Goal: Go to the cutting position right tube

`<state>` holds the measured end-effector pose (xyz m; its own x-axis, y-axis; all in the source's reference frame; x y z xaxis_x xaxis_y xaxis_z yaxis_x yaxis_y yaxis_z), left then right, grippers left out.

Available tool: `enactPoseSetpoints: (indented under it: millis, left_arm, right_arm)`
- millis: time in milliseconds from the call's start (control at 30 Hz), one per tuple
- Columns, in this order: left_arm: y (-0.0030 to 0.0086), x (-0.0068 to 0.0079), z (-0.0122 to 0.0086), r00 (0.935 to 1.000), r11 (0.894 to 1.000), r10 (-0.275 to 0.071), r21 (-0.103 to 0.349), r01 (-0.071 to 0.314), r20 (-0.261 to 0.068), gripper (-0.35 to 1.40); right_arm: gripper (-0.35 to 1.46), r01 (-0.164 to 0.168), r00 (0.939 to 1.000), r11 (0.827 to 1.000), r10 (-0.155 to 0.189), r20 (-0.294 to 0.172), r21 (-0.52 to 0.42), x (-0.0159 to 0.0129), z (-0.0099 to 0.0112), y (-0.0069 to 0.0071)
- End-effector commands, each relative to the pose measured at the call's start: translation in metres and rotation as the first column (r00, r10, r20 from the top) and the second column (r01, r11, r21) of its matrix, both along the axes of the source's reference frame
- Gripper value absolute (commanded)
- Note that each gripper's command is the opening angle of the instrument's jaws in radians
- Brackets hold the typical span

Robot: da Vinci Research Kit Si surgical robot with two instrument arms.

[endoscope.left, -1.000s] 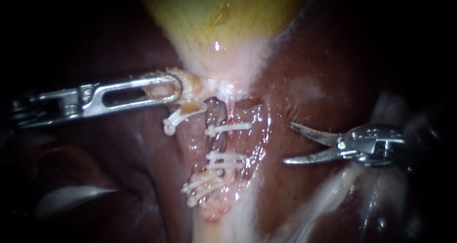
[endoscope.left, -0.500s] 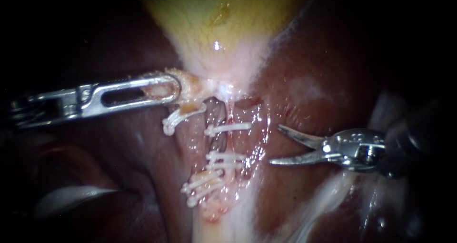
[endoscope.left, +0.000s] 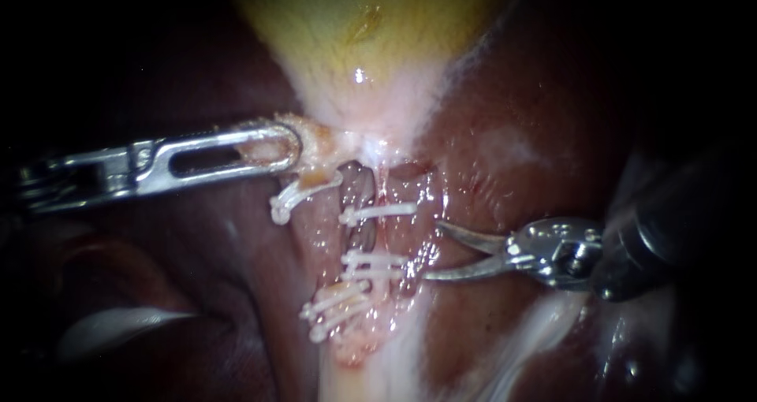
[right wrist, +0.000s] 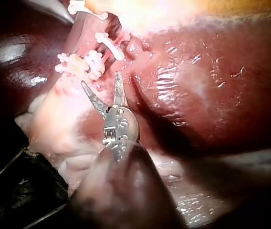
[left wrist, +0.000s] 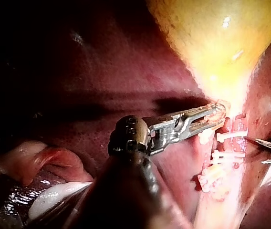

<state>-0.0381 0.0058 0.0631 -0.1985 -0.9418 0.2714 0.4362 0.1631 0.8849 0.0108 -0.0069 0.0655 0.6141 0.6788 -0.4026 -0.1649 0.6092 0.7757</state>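
The left instrument (endoscope.left: 276, 146) comes in nearly level across the liver (endoscope.left: 520, 134). Its slotted hand is clamped on pale tissue at the narrow neck of the gallbladder (endoscope.left: 363, 31). The right instrument (endoscope.left: 432, 251) reaches in low, with its wrist bent toward the clipped strands. Its hand is 2 thin curved blades standing apart, with nothing between them.

The right tube (endoscope.left: 385, 235) runs down from the gallbladder neck, with 1 white clip (endoscope.left: 378, 210) across it higher up and 2 clips (endoscope.left: 374, 265) close together lower down. The open blades point at the bare stretch between those clips from the tube's right side. The upper tip is just beside the tube. The lower tip is close to the ends of the 2 lower clips, and I cannot tell whether it touches them.

The left wrist view shows the left instrument (left wrist: 219, 114) from behind. Both halves of its hand are pressed on the tissue under the gallbladder (left wrist: 212, 38), and only the 2 blade tips of the right instrument (left wrist: 264, 151) show beyond the clips.

The right wrist view looks along the right instrument (right wrist: 100, 78). The blades form a V, the clips (right wrist: 109, 45) lie just ahead of the tips, and glistening liver (right wrist: 197, 86) lies beside them.
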Motion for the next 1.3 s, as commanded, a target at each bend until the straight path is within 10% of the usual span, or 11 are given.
enactPoseSetpoints:
  millis: [33, 733, 1300]
  left_arm:
    - [0.0, 0.0, 0.0, 1.0, 1.0, 0.0, 0.0, 0.0, 0.0, -0.35]
    - [0.0, 0.0, 0.0, 1.0, 1.0, -0.001, 0.0, 0.001, -0.001, -0.35]
    - [0.0, 0.0, 0.0001, 1.0, 1.0, 0.0, 0.0, 0.0, 0.0, -0.35]
  right_arm:
    - [1.38, -0.003, 1.0, 1.0, 0.003, 0.002, 0.009, 0.0003, 0.0002, 0.0001]
    - [1.33, -0.042, 0.997, 0.984, 0.03, 0.071, 0.175, 0.0037, 0.0045, 0.0008]
    - [1.33, -0.03, 0.9994, 0.982, 0.026, 0.024, 0.189, 0.0056, 0.0064, 0.0013]
